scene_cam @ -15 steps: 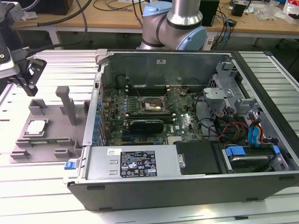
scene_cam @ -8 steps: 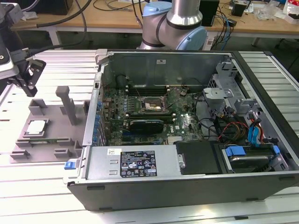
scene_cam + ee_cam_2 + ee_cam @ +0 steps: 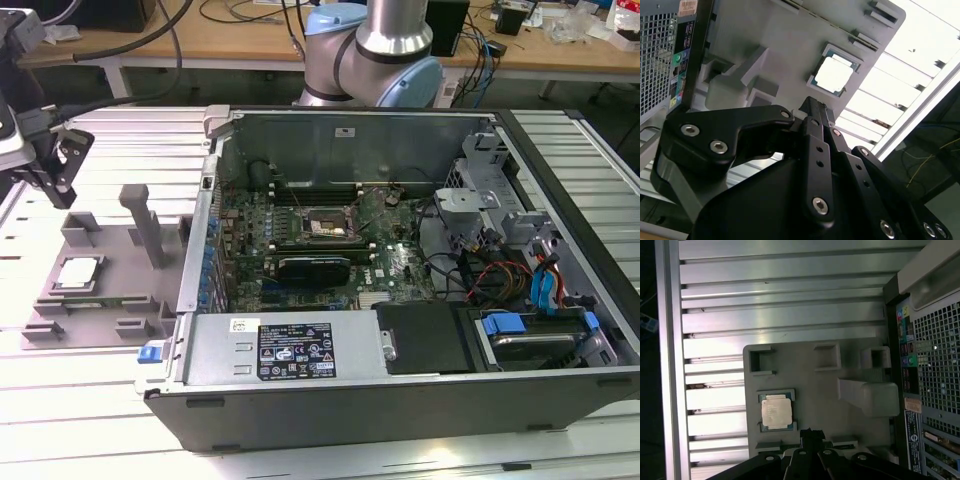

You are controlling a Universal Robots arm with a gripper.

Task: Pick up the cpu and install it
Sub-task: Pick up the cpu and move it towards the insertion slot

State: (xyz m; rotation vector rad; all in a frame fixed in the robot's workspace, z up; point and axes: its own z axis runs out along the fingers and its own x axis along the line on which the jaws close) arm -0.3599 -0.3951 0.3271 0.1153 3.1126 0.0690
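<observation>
Gripper (image 3: 812, 102) hung over the tray (image 3: 780, 40), jaws closed on nothing, cpu (image 3: 834, 75) just beyond their tips; a clean pick likely needed jaws centred squarely on 2 opposite edges.

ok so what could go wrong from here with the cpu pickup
1. The gripper looks shut and seems off to one side of the cpu, not over it; coming down like this could hit the grey tray or nick the chip's edge.
2. The tray's upright post and the case wall stand between the cpu and the socket; a low carry could catch them.
</observation>
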